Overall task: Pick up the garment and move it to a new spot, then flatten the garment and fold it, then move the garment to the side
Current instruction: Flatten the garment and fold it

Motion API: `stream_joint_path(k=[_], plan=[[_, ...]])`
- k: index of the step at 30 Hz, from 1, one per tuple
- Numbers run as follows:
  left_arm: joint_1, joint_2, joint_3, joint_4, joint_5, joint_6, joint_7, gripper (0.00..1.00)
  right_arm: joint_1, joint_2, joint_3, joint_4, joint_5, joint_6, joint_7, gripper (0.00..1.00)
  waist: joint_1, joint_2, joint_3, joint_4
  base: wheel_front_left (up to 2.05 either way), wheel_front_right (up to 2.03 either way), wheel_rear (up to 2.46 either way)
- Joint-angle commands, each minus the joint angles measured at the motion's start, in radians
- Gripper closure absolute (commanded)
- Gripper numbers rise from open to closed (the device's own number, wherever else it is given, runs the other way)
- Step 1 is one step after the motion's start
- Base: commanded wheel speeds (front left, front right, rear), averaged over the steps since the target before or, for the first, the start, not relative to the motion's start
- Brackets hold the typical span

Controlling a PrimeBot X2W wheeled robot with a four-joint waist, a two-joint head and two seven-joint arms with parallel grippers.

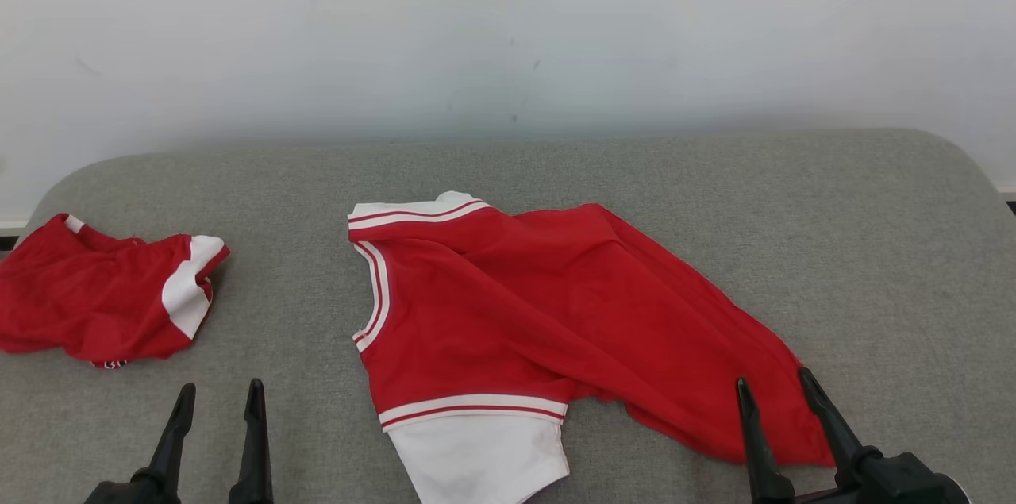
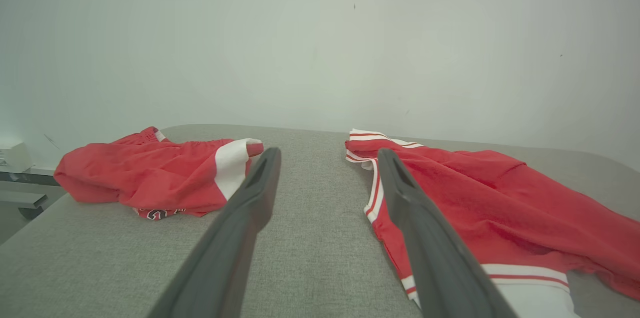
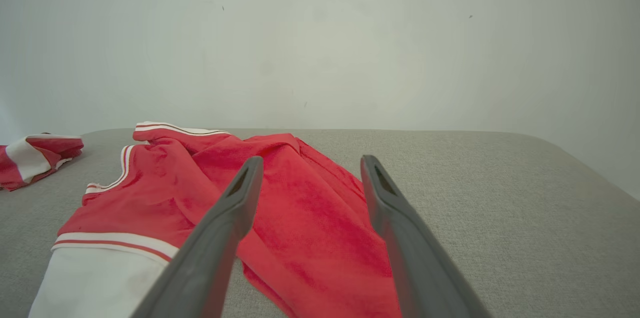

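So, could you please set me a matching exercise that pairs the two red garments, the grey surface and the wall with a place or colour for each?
Column one:
1. red jersey
2. smaller red garment
3. grey surface
4. wall

Column two:
A. plain white, behind everything
B. crumpled at the robot's far left
C. fabric-covered, under both garments
D. spread in the middle, white part nearest the robot

Pairs: 1-D, 2-B, 3-C, 4-A
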Motion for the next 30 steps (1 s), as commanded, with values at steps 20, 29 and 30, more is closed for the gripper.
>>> stream_joint_path(k=[20,29,30], plan=[[0.01,-0.04,-0.087,0.156,-0.008,-0.04,-0.001,0.0,0.002,-0.031,-0.05,0.093,0.011,-0.003,0.012,0.0,0.0001,0.0001,0.01,-0.008,0.0,0.0,0.0],[0.015,-0.048,-0.248,0.33,-0.034,-0.047,-0.001,0.0,-0.037,-0.042,-0.104,0.248,0.016,-0.003,-0.004,0.0,0.0001,0.0001,0.036,-0.017,0.0,0.0,0.0],[0.012,-0.049,-0.262,0.345,-0.041,-0.048,-0.001,0.0,-0.044,-0.042,-0.11,0.265,0.019,-0.003,-0.007,0.0,0.0001,0.0001,0.041,-0.018,0.0,0.0,0.0]])
